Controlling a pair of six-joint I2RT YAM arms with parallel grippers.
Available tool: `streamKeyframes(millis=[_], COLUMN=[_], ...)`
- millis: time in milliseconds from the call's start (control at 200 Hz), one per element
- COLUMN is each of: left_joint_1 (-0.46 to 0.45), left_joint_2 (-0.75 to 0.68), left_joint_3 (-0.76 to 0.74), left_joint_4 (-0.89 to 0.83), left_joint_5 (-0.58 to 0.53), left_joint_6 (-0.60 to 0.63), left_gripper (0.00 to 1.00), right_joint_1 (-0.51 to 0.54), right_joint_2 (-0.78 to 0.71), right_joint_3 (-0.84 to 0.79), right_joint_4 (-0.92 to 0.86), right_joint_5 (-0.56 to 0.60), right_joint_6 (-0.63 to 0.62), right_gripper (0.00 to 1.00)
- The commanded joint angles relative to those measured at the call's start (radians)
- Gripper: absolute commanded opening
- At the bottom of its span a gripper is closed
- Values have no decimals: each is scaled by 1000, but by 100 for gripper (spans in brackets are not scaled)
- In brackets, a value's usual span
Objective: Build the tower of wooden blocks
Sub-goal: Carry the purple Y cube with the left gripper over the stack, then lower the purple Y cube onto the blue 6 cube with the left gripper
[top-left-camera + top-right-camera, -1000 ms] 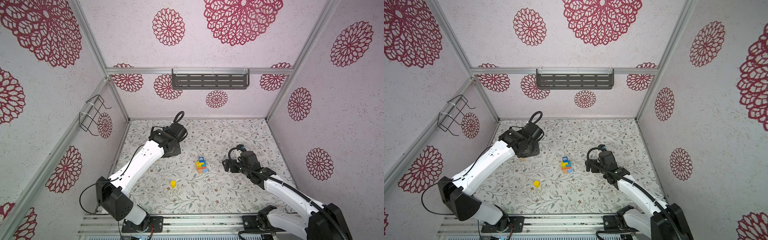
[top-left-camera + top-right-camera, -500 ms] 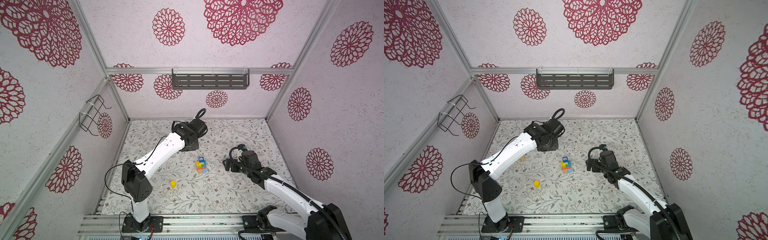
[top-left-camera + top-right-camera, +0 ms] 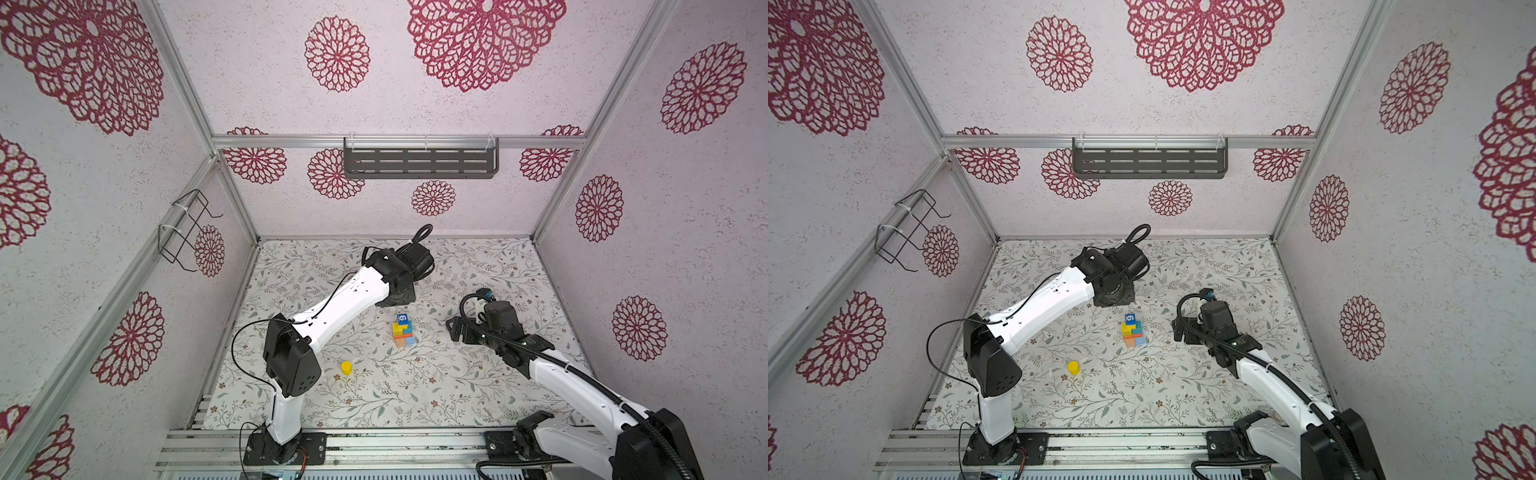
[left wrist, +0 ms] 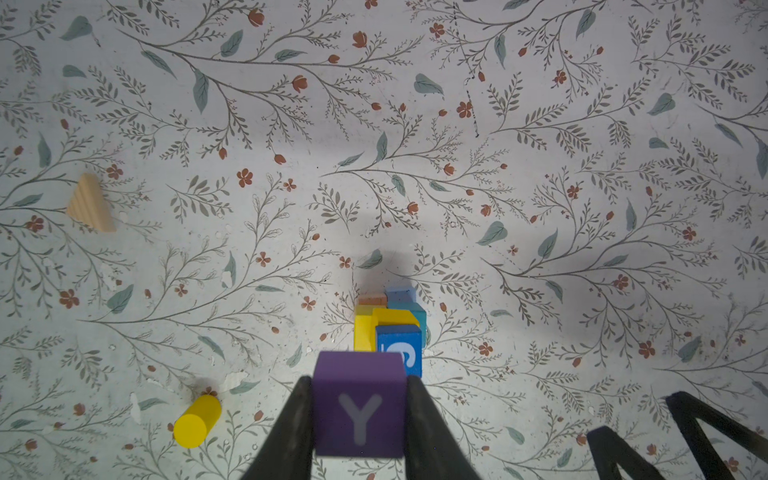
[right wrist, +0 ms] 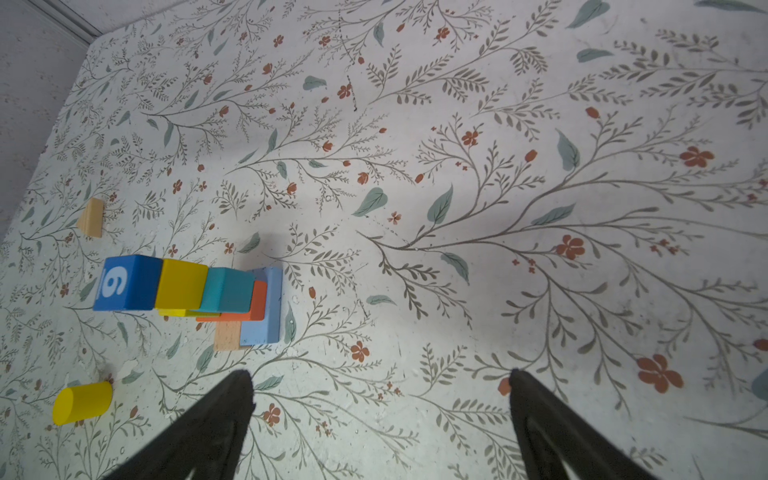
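The wood block tower [image 3: 402, 330] stands mid-table, a leaning stack topped by a blue cube marked 6 [image 5: 124, 286], over yellow, teal, orange, light blue and tan blocks. My left gripper [image 4: 359, 379] is shut on a purple cube marked Y [image 4: 360, 409] and hovers above the tower [image 4: 390, 328], slightly to one side of the blue cube. In both top views the left wrist [image 3: 1115, 282] hides the cube. My right gripper [image 5: 379, 373] is open and empty, low beside the tower [image 5: 232, 299] on its right [image 3: 455, 330].
A yellow cylinder [image 3: 345, 367] lies on the floral mat in front and left of the tower. A tan wooden wedge [image 4: 89, 203] lies further left, hidden by the left arm in both top views. A wire rack [image 3: 189, 230] and a slotted shelf [image 3: 419, 162] hang on the walls.
The left arm has swung from the table's left side to just behind and over the tower. The right arm has stayed where it was.
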Motion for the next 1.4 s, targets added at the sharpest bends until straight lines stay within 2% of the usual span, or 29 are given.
streamKeyframes(millis=[0,485,1396], left_joint_1=[-21,-66,-65], left_joint_2=[46,91,111], left_joint_3=[18,30,-30], left_joint_4=[2,-1,40], left_joint_5=[-12,-7,17], left_joint_6=[-56,-99,-100], left_gripper=[32,31,29], right_joint_1=[-8,-8,-10], right_joint_2=[-22,-35,-30], right_joint_3=[0,-4,-4], right_joint_4=[1,1,7], right_joint_5=[-10,-26,-28], right_joint_6=[22,30,30], right_gripper=[99,99,99])
